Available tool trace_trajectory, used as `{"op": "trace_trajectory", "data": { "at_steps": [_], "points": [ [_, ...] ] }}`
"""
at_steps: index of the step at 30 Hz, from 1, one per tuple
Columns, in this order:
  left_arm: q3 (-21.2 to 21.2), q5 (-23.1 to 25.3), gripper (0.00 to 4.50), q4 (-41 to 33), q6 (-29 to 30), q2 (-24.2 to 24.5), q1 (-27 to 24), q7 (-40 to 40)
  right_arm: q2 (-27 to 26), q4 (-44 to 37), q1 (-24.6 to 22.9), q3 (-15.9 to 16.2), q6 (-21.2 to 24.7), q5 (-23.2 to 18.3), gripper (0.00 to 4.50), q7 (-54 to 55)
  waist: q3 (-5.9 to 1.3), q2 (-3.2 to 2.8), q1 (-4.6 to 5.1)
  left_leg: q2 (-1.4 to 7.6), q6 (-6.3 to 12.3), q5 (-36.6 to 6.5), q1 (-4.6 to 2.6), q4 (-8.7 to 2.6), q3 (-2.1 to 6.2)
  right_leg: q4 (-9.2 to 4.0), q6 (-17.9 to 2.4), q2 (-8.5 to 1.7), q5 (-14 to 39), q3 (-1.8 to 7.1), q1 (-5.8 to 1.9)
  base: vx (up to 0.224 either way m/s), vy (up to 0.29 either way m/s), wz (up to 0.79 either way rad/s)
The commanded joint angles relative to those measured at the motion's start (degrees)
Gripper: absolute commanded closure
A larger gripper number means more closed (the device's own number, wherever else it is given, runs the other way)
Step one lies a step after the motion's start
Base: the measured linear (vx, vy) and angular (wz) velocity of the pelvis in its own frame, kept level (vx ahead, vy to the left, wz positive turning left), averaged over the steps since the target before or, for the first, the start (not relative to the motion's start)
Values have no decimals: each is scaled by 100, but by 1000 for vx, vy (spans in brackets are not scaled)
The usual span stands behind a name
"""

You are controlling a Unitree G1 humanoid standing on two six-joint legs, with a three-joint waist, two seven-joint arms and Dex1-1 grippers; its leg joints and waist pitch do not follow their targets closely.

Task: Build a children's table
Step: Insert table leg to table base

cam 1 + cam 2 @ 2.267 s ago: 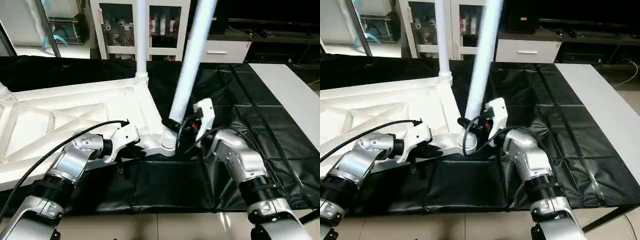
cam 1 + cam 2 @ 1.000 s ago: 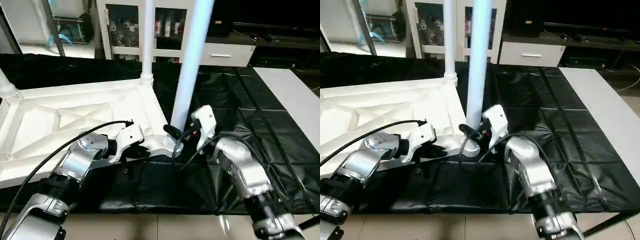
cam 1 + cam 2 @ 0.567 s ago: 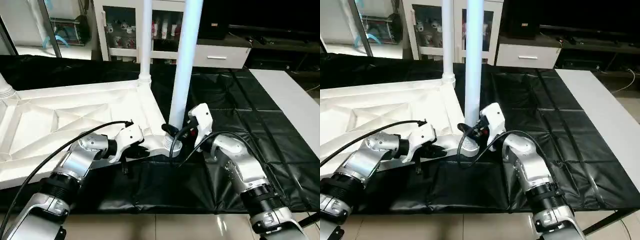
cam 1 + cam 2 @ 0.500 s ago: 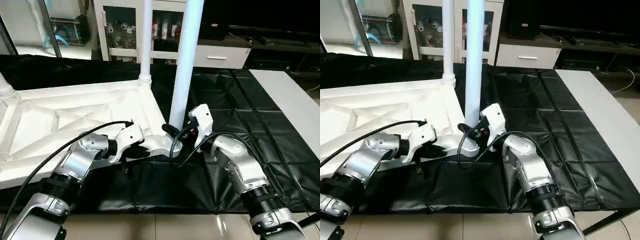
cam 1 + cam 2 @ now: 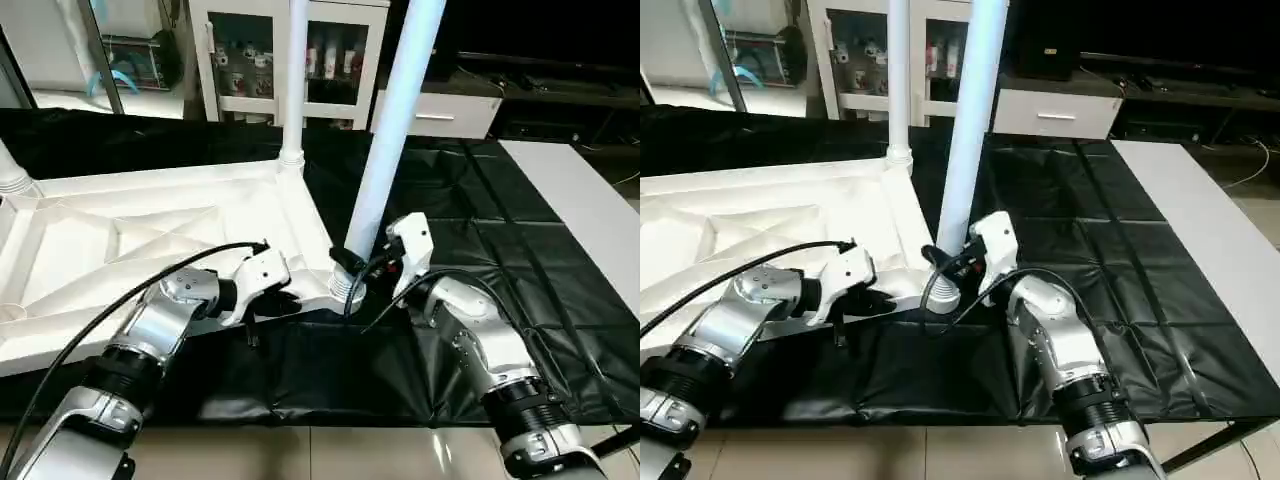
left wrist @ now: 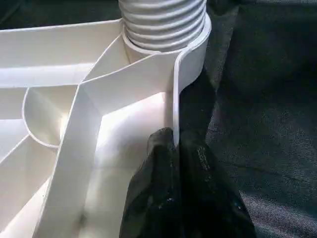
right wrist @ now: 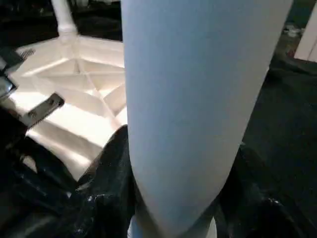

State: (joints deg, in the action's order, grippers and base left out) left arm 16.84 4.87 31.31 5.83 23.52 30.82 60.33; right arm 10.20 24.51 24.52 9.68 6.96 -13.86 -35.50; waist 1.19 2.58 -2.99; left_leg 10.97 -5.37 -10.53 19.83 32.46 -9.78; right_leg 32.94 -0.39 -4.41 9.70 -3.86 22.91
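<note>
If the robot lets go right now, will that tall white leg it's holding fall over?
Maybe. The leg leans and rises well above its corner socket, so it looks top-heavy. Its ribbed end sits in the socket, which may hold it. It looks like hollow plastic, probably light but stiff.

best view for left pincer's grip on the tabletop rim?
Left wrist view: the left pincer is shut on the thin edge wall of the tabletop, just below the ribbed corner socket. Both eye views show the pincer side-on at the near edge, but its fingers are small and dark there.
</note>
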Motion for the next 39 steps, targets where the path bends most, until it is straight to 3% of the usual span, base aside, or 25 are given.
{"op": "trace_trajectory", "data": {
  "at_steps": [1,6,9,13,16,22,24,26,28,32,36,39],
  "points": [
    [-52,-87,450,136,-53,44,-141,-15,507,926,-436,-76,467,613,264,233,-111,-51,26,192,-5,-2871,-72,-477,140,-646,-177,-404,3874,201,-20,0,0,0],
    [-48,-68,450,172,-68,46,-86,12,556,816,-340,-71,568,478,264,33,-116,-59,27,196,5,-2943,-84,-482,152,-653,-165,-407,3885,194,-24,0,0,0],
    [-37,-68,450,175,-76,53,-65,55,480,725,-130,-476,755,-18,264,-4,-131,-67,20,214,23,-2838,-64,-500,148,-618,-268,-403,3606,217,-43,0,0,0],
    [-12,-58,450,174,-92,66,-56,84,577,679,2,-533,837,-155,264,-168,-134,-64,6,216,44,-2701,-55,-492,117,-597,-381,-399,3376,227,-52,0,0,0],
    [9,-44,450,182,-113,49,-50,80,790,632,-19,-264,798,27,264,-528,-138,-68,-20,218,60,-2571,-59,-485,101,-597,-378,-404,3370,233,-59,0,0,0],
    [39,-17,450,204,-118,4,-37,70,731,629,-235,7,701,213,264,-483,-145,-71,-45,226,55,-2402,-49,-494,83,-562,-487,-397,3091,247,-80,0,0,0],
    [40,-15,450,190,-115,23,-40,89,688,693,-307,178,619,401,264,-369,-128,-104,-38,222,24,-2519,-34,-509,105,-576,-427,-401,3296,230,-85,0,0,0],
    [45,-15,450,194,-120,36,-37,97,672,815,-321,309,617,539,264,-322,-122,-89,-21,211,-1,-2635,-43,-505,122,-612,-322,-407,3586,210,-76,0,0,0],
    [51,-14,450,207,-121,36,-25,97,637,939,-309,352,643,575,264,-270,-115,-88,-7,202,-10,-2763,-65,-493,133,-653,-226,-413,3849,200,-50,0,0,0],
    [51,-13,450,196,-117,55,-20,111,561,1146,-265,303,744,531,264,-165,-109,-111,28,201,-29,-2959,-68,-512,163,-670,-180,-400,3884,177,-51,0,0,0],
    [58,-14,450,178,-110,61,-28,124,533,1235,-338,280,764,516,264,-130,-74,-130,90,189,-28,-3366,-160,-512,196,-765,-86,-387,4159,89,-24,0,0,0],
    [68,-10,450,209,-118,56,-19,124,545,1269,-390,306,705,559,264,-109,-64,-156,123,191,-47,-3563,-217,-510,208,-789,-125,-385,4140,75,-1,0,0,0]
  ]
}}
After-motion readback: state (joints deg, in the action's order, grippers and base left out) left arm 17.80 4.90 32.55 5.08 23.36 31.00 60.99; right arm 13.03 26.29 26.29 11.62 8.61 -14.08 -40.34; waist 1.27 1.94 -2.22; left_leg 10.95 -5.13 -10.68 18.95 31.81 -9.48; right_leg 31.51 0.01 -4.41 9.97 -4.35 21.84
